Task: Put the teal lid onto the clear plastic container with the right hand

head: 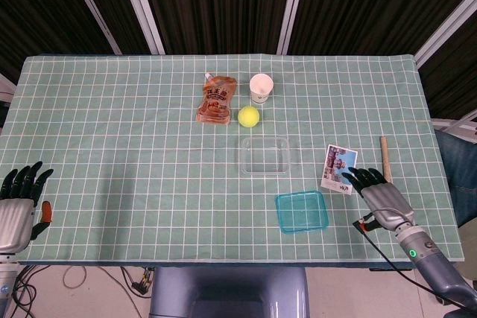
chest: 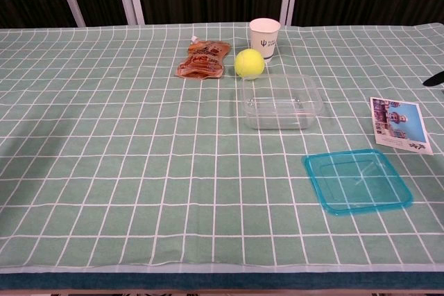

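On the checked tablecloth (head: 112, 132): clear container (head: 264, 155) sits mid-table, uncovered. Teal lid (head: 302, 211) lies flat near the front edge, apart from the container, nothing touching it. Right hand (head: 376, 191) hovers right of the lid by the postcard (head: 339, 169), fingers spread, holding nothing. Left hand (head: 19, 202) at the front-left corner, fingers apart, empty. Behind the container: pouch (head: 216, 100), paper cup (head: 261, 87), yellow ball (head: 248, 116).
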Available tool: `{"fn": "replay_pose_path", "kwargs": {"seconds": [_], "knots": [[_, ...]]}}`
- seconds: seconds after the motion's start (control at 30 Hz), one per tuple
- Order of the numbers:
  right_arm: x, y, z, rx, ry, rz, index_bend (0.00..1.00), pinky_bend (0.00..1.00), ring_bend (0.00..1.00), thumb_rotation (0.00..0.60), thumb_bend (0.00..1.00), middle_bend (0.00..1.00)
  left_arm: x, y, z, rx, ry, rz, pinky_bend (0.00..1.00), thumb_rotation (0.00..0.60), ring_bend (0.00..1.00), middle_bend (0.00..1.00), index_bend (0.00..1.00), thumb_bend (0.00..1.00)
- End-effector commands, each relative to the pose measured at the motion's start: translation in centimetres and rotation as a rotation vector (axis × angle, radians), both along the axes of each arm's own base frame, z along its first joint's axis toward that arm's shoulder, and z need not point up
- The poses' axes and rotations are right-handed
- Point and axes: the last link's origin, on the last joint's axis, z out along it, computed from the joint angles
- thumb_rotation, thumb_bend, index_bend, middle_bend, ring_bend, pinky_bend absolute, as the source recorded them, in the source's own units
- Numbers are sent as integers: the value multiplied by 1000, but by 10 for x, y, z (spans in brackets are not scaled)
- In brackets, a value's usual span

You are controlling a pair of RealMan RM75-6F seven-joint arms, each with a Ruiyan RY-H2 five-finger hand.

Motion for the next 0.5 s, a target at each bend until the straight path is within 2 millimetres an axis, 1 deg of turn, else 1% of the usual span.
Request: {"fn": "replay_pose_path", "kwargs": {"seconds": [0.03,0.2,0.5], "knots": [[10,4,-18,15,-10,-16,0,0,0,600,195,20,0,0,0,-2,0,0,0,600,0,0,111,646],[18,6,-35,20,-24,-35,0,0,0,600,195,20,0,0,0,-3,-1,1,0,600,0,0,111,646],[31,10,-67,43,-12,-12,0,0,0,600,195,20,0,0,0,-3,-2,4,0,600,0,0,111,646]]}}
